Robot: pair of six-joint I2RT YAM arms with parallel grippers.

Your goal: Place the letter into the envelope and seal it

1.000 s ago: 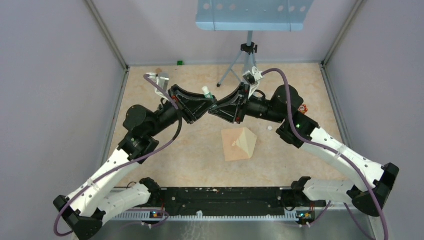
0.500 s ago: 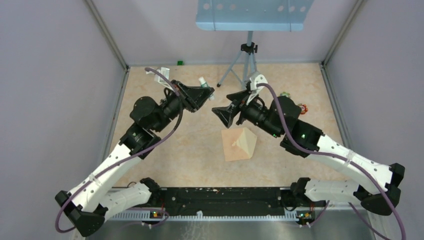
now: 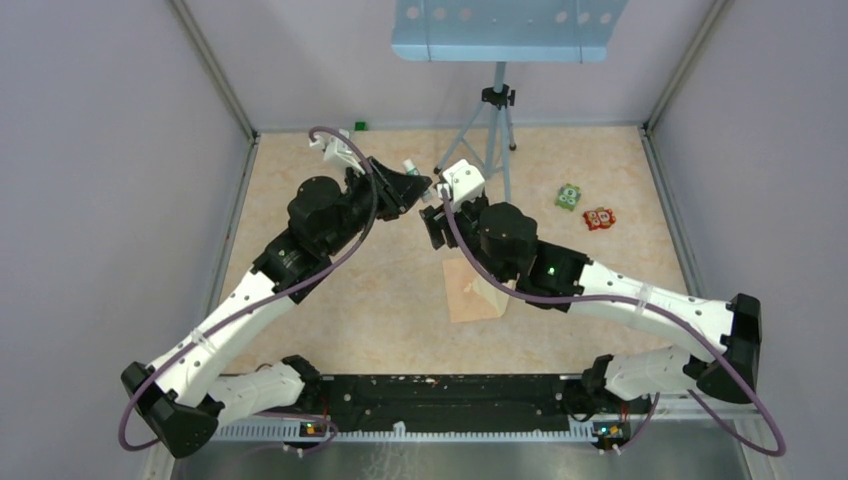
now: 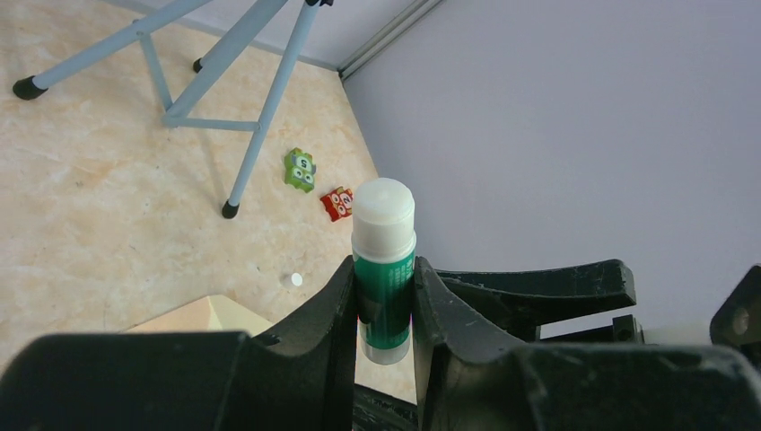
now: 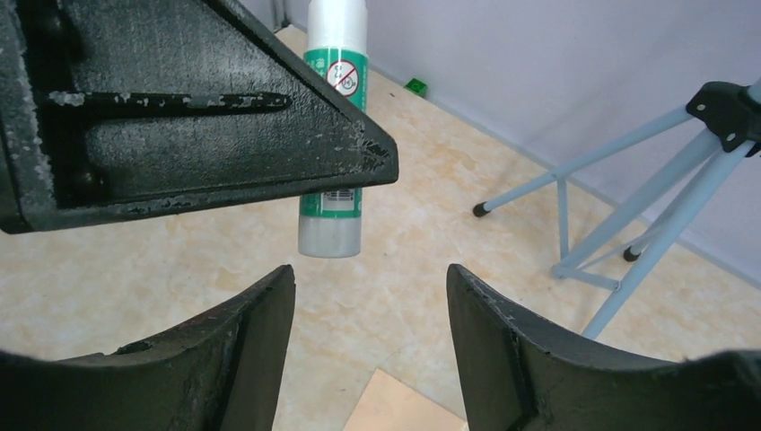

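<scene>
My left gripper (image 4: 384, 274) is shut on a green glue stick (image 4: 384, 247) with a white cap, held upright above the table. In the top view this glue stick (image 3: 410, 167) sits at the tip of the left gripper (image 3: 420, 183). My right gripper (image 5: 370, 274) is open and holds nothing; the stick's clear bottom end (image 5: 330, 235) hangs just beyond its left fingertip. The pinkish-tan envelope (image 3: 462, 292) lies on the table, partly covered by the right arm. A paler triangular flap (image 3: 496, 296) shows on its right side. I cannot make out the letter.
A blue tripod stand (image 3: 490, 120) rises at the back centre. A green toy (image 3: 569, 197) and a red toy (image 3: 600, 217) lie at the back right, and a small green block (image 3: 359, 126) by the back wall. Grey walls enclose the table (image 3: 350, 320).
The two grippers met over the table a second ago and are still close together. The right jaws opened and the right arm swung left over the envelope. The left gripper carried the glue stick back.
</scene>
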